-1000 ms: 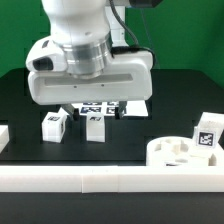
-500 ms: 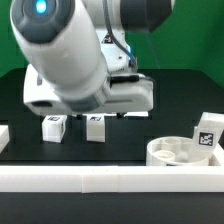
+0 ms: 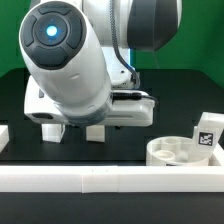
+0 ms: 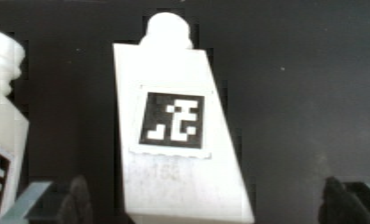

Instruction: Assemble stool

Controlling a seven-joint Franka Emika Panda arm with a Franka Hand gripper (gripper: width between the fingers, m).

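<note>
black table (image 3: 186, 96) bears seat disc (image 3: 176, 153); tool (image 4: 203, 203) spread wide around tagged leg (image 4: 171, 110).

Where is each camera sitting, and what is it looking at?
Exterior view: off the arm, facing the black table across a white border rail; the arm fills the middle, the seat disc lies at this view's right.
Wrist view: on the wrist, looking at a tagged leg between the fingertips of the open gripper.
Shared: white legs on the black table.

No text, apparently; coded tag (image 4: 173, 120) on leg (image 4: 178, 180)
</note>
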